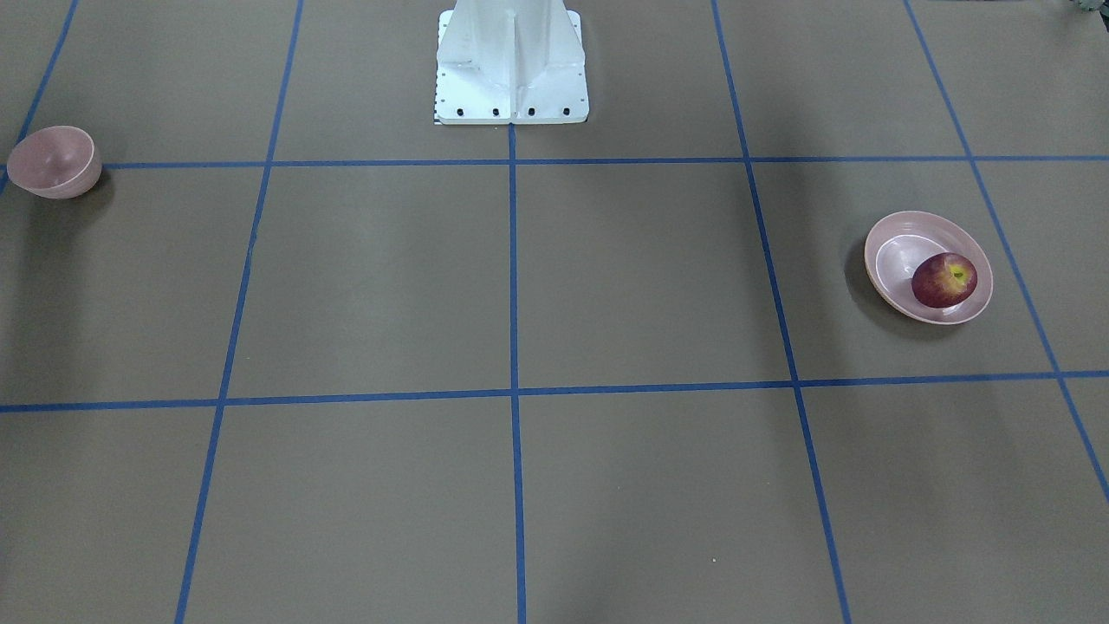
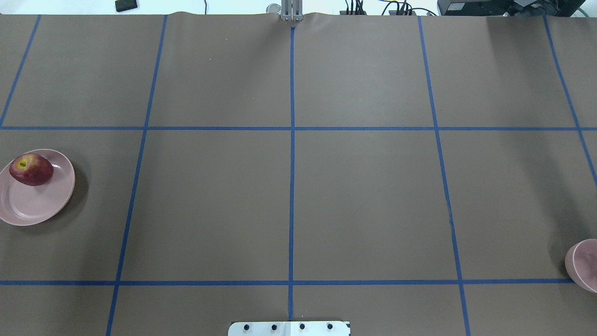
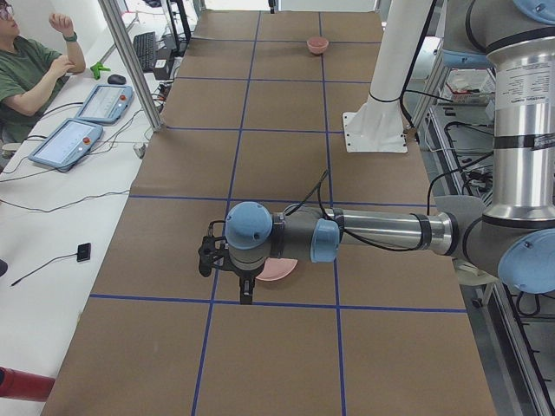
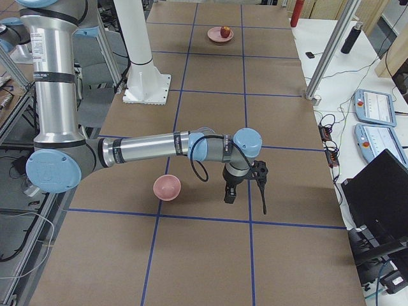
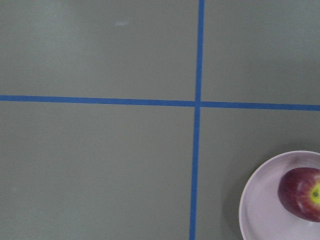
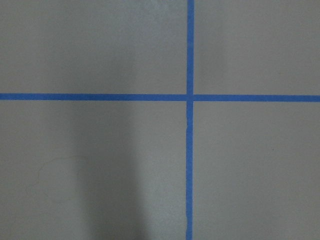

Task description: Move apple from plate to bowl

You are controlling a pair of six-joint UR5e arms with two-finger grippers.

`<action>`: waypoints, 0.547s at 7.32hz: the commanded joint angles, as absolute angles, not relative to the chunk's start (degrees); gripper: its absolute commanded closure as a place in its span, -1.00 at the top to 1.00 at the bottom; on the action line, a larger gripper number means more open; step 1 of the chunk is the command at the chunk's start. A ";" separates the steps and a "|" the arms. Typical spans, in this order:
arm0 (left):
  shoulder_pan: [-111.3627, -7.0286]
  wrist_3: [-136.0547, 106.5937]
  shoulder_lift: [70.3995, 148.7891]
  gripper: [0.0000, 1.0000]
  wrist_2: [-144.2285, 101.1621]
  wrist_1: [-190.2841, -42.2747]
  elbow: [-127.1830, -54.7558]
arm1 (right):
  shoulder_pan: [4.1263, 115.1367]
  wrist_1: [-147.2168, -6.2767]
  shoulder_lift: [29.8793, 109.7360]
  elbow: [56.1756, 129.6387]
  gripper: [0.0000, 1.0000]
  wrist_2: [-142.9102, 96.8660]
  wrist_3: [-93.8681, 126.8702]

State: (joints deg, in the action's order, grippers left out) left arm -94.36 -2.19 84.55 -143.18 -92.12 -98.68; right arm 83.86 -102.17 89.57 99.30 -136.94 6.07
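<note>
The dark red apple [image 2: 31,169] lies on the far side of the pale pink plate [image 2: 32,205] at the table's left edge; both also show in the front view, apple [image 1: 943,280] on plate [image 1: 892,251], and in the left wrist view, apple [image 5: 302,194] on plate [image 5: 257,205]. The small deep pink bowl [image 2: 583,263] stands empty at the right edge, and it shows in the front view [image 1: 54,160]. My left gripper [image 3: 246,290] hangs above the table beside the plate. My right gripper [image 4: 231,194] hangs beside the bowl [image 4: 167,187]. I cannot tell whether either is open or shut.
The brown table is marked with a blue tape grid. The white robot pedestal [image 1: 511,65] stands at the middle of the robot's side. A person [image 3: 30,74] sits beyond the table's far side by two teach pendants [image 3: 65,143].
</note>
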 commanded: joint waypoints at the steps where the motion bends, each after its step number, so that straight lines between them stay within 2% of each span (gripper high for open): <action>1: -94.31 -2.20 84.46 0.96 -145.10 -92.29 -98.88 | 83.50 -103.72 91.05 101.42 1.00 -138.87 6.69; 2: -94.31 -2.11 84.29 0.96 -145.11 -92.37 -98.96 | 83.41 -100.67 98.10 106.47 1.00 -138.87 5.64; 4: -94.31 -2.11 84.29 0.96 -145.20 -92.29 -98.62 | 83.41 -80.09 111.65 106.80 1.00 -141.92 3.86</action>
State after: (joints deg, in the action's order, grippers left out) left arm -94.34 -2.12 84.32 -145.13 -92.31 -98.80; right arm 83.43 -91.92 103.69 106.43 -139.95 4.26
